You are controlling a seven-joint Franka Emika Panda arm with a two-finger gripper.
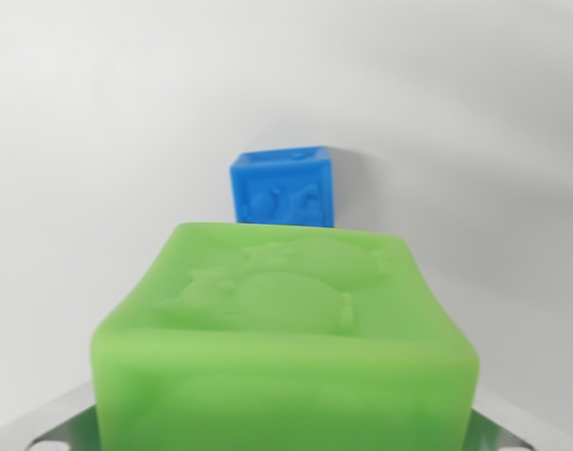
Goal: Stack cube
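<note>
A large green cube (286, 338) with a raised animal figure on its top face fills the lower half of the wrist view, very close to the camera. My gripper (286, 427) is shut on it; grey metal finger parts (52, 427) show at the bottom corners on both sides, pressed against the cube's flanks. The fingertips themselves are hidden by the cube. Beyond the green cube stands a smaller-looking blue cube (285, 186) with embossed faces, resting on the white surface (99, 141), slightly turned. Its lower part is hidden behind the green cube's far edge.
The white surface fills the whole background behind the blue cube. A soft shadow falls to the blue cube's right. No other objects show.
</note>
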